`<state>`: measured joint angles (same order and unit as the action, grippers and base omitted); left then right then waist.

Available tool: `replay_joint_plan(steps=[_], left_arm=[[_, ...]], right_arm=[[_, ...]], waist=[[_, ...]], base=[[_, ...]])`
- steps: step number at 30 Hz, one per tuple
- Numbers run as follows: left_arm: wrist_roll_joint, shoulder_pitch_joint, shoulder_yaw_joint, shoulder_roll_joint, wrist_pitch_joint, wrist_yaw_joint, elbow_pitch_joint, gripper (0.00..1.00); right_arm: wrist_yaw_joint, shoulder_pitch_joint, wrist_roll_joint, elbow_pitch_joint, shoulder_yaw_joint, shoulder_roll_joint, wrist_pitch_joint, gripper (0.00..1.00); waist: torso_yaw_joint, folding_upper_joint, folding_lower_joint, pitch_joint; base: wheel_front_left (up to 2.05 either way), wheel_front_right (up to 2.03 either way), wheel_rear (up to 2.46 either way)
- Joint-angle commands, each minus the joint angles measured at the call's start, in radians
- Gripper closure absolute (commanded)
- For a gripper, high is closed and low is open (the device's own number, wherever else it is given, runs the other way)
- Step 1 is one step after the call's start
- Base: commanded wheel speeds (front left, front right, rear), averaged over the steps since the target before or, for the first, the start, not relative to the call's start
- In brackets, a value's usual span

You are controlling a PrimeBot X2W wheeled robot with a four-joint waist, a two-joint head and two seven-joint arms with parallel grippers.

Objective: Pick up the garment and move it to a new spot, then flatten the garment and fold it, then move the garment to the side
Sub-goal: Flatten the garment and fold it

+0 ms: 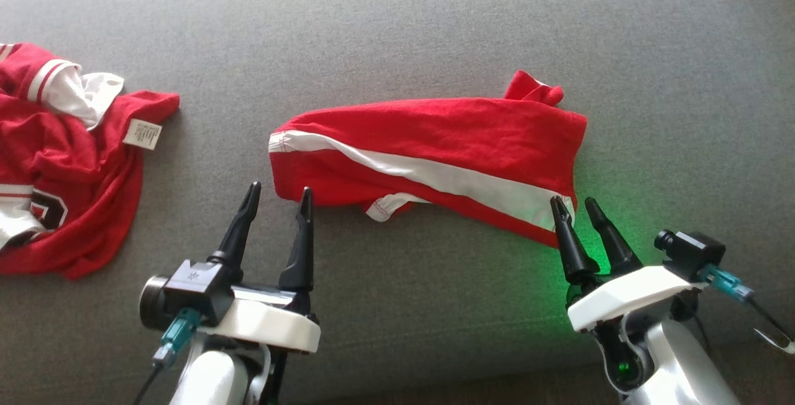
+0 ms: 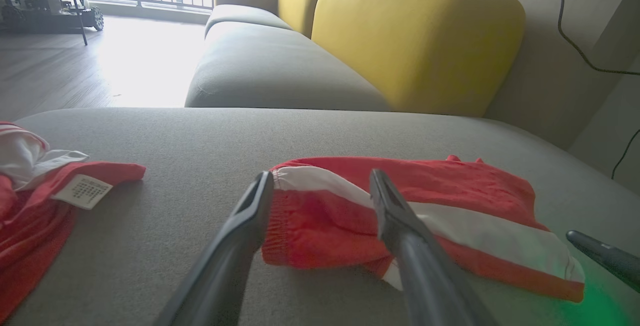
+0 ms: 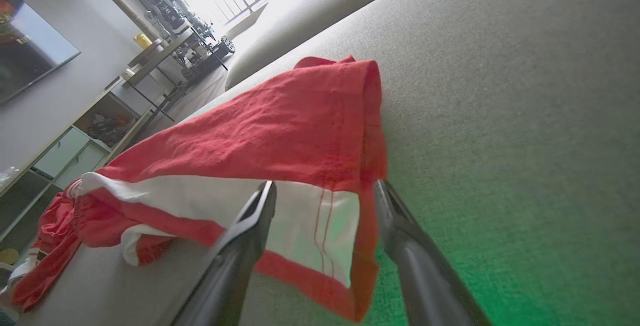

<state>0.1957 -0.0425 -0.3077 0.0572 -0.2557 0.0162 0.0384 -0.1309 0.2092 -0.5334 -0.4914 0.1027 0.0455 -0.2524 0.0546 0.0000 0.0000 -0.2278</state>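
Note:
The garment [image 1: 435, 138], red shorts with a white stripe, lies folded across the middle of the grey sofa seat [image 1: 397, 32]. My left gripper [image 1: 278, 191] stands open just in front of the garment's near left corner; in the left wrist view its fingers [image 2: 321, 173] frame the waistband end of the garment [image 2: 440, 186]. At the near right corner my right gripper [image 1: 572, 201] is open as well. The right wrist view shows its fingers [image 3: 325, 183] either side of the white-striped hem of the garment [image 3: 260, 131], with no cloth pinched.
A crumpled red and white jersey [image 1: 68, 163] with a white label lies at the seat's left end, also seen as a jersey [image 2: 30, 201] in the left wrist view. A yellow backrest [image 2: 415, 36] rises beyond the seat. The seat's front edge runs just under both arms.

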Motion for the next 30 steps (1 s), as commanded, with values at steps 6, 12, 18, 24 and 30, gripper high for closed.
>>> replay_joint_plan(steps=[6, 12, 18, 24, 30], left_arm=[[0.001, -0.007, 0.034, -0.007, -0.006, -0.006, -0.017, 0.00], [0.000, -0.010, 0.030, -0.007, -0.006, -0.004, -0.021, 0.00], [0.002, -0.008, 0.026, -0.007, -0.006, -0.002, -0.022, 0.00], [0.002, -0.010, 0.021, -0.007, -0.006, 0.001, -0.024, 0.00], [-0.004, -0.011, 0.020, -0.007, -0.006, 0.002, -0.026, 0.00]], right_arm=[[0.000, -0.008, -0.046, -0.001, 0.035, 0.005, -0.009, 0.09], [0.000, 0.009, -0.080, -0.036, 0.046, 0.005, -0.009, 0.24], [0.000, 0.015, -0.094, -0.040, 0.056, 0.005, -0.009, 0.40], [0.000, 0.016, -0.102, -0.037, 0.061, 0.005, -0.009, 0.50], [0.000, 0.020, -0.098, -0.024, 0.050, 0.005, -0.009, 0.61]], waist=[[0.000, 0.0000, 0.0000, 0.005], [-0.013, 0.0000, 0.0000, 0.006], [-0.025, 0.0000, 0.0000, 0.004], [-0.030, 0.0000, 0.0000, 0.002], [-0.032, 0.0000, 0.0000, 0.004]], base=[[0.00, 0.00, 0.00], [0.00, 0.00, 0.00], [0.00, 0.00, 0.00], [0.00, 0.00, 0.00], [0.00, 0.00, 0.00]])
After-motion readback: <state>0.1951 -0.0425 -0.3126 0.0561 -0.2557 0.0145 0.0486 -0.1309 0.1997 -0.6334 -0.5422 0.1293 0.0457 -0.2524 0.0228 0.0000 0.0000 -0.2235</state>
